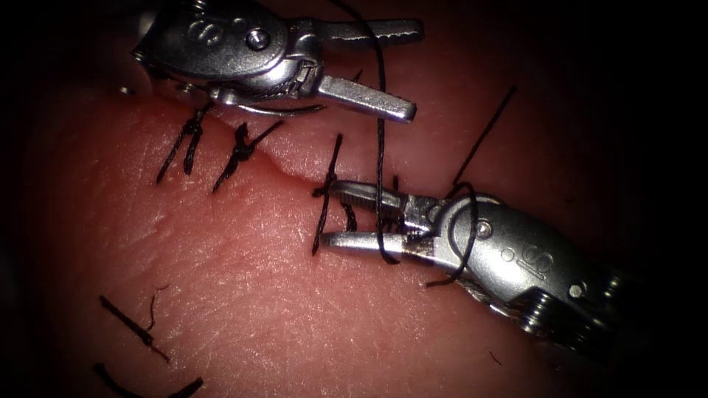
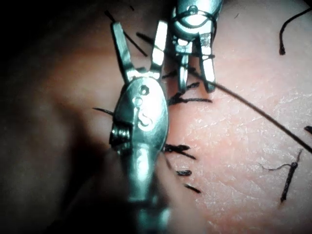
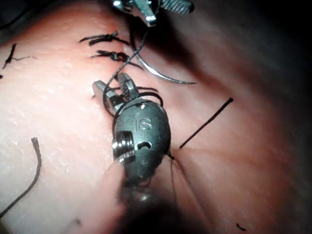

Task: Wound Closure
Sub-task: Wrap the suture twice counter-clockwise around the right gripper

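Endoscope view: curved needle (image 1: pixel 284 111) lies free under the left tool.

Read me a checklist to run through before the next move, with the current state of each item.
1. Left tool jaws open and holding nothing: ok.
2. Right tool jaws open and holding nothing: ok.
3. Thread wrapped around the right tool: ok, it crosses both jaws and loops the wrist.
4. Needle out of the tissue: ok, it lies free under the left tool.
5. Short thread end gripped: not ok, it sits beside the right tool's body, unheld.
6. Earlier stitches snug: cannot tell.
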Available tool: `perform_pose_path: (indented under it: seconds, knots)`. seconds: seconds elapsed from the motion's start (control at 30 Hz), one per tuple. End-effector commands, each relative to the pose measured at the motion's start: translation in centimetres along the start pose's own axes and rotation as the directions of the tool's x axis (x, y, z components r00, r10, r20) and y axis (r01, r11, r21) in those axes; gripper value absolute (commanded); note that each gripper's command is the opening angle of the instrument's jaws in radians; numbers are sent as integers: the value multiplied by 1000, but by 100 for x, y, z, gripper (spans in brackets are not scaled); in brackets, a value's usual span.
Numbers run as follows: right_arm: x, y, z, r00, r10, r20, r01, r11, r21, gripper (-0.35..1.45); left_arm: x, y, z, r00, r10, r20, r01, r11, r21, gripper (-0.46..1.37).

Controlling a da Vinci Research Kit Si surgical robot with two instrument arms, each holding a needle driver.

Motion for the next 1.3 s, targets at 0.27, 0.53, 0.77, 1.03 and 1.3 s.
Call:
perform_pose_path:
  seconds: [0.27, 0.53, 0.77, 1.03, 1.3]
  knots:
    - [0, 0, 0, 1000, 0, 1, 0, 1000, 0, 16, 11, -6, 1, 999, 46, 7, -46, 999, -3, -35]
    - [0, -1, 0, 1000, 0, 1, 0, 1000, 1, 10, 11, -8, 1, 992, 125, 33, -126, 992, 31, -35]
    - [3, -3, -1, 1000, -4, 1, 4, 1000, 4, -7, 8, -18, -1, 980, 192, 56, -195, 979, 52, -35]
    - [17, -3, -4, 999, 7, -44, -7, 1000, 0, -6, -13, -32, -7, 973, 223, 65, -227, 972, 67, -35]
    - [34, 1, -4, 988, 20, -152, -23, 1000, -16, -5, -62, -13, -7, 968, 244, 66, -249, 964, 90, -35]
